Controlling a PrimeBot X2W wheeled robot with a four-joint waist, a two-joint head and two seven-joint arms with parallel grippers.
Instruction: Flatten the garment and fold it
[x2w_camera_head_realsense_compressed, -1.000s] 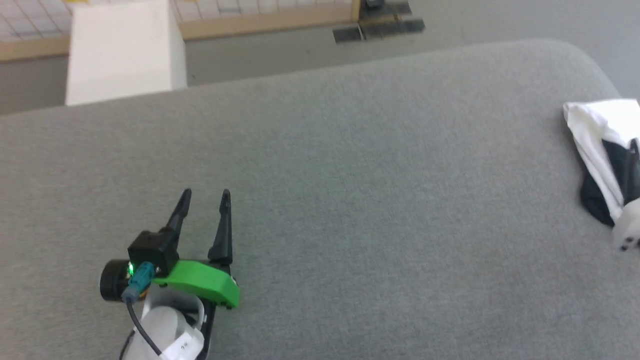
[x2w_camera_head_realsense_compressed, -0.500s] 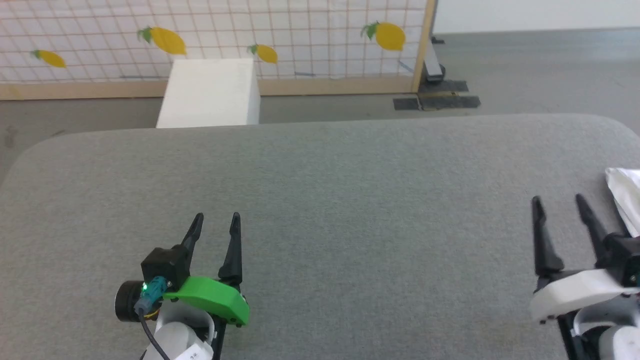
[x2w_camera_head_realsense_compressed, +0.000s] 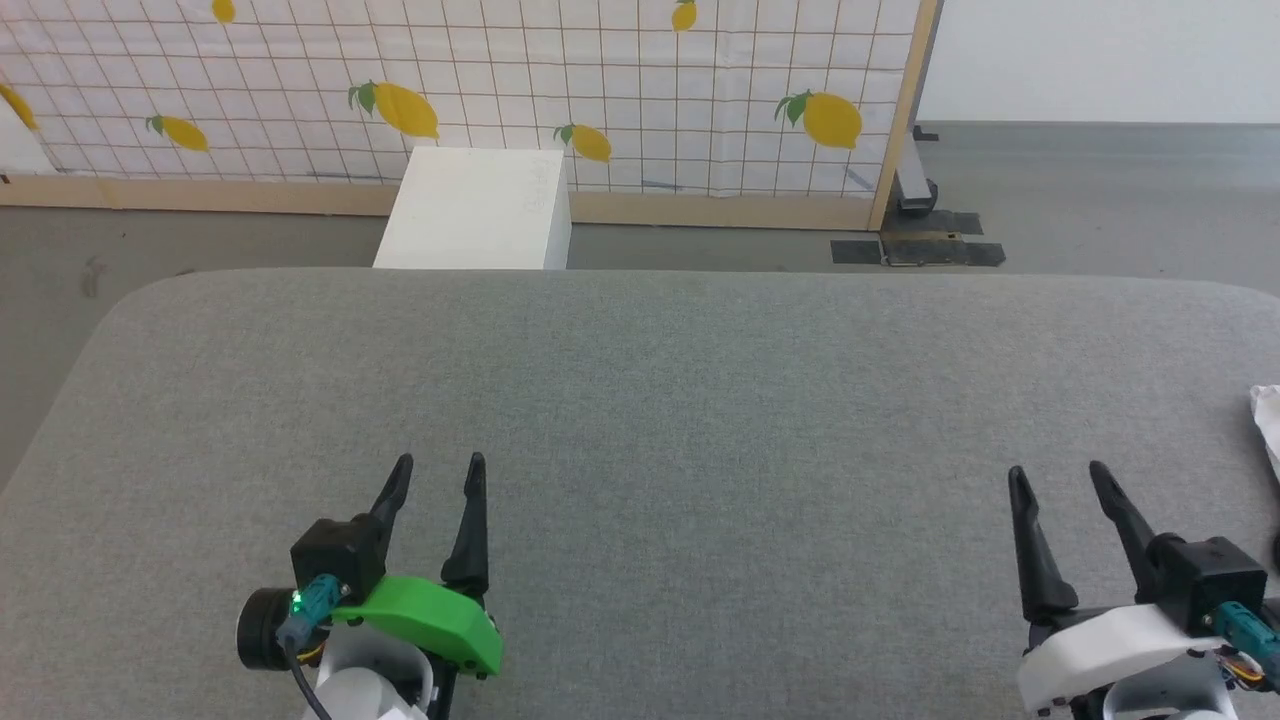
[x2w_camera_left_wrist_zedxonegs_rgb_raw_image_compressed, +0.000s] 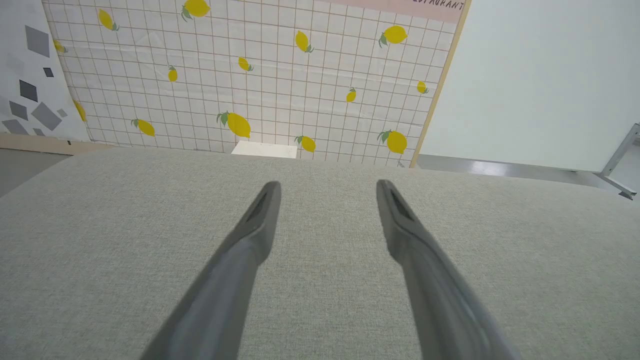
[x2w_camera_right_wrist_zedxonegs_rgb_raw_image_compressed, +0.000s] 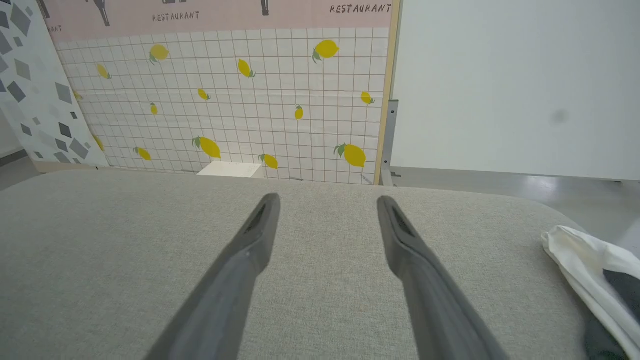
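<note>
Nearest, two grippers are logged, the left gripper (x2w_camera_head_realsense_compressed: 440, 460) and the right gripper (x2w_camera_head_realsense_compressed: 1057, 470), each with its fingers held apart on nothing above the grey padded surface (x2w_camera_head_realsense_compressed: 700, 400). One garment (x2w_camera_right_wrist_zedxonegs_rgb_raw_image_compressed: 585, 265) lies bunched to the right of the right gripper, cut off at the frame edge, its visible strip running roughly along the fingers. One white box (x2w_camera_head_realsense_compressed: 475, 210) is noted far beyond the left gripper's tips.

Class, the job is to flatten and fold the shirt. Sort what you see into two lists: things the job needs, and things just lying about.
Belongs to the job:
shirt, bunched near the table's right end
left claw, open
right claw, open
grey table

Just lying about:
white box, on the floor beyond the table
lemon-print screen behind it
</note>
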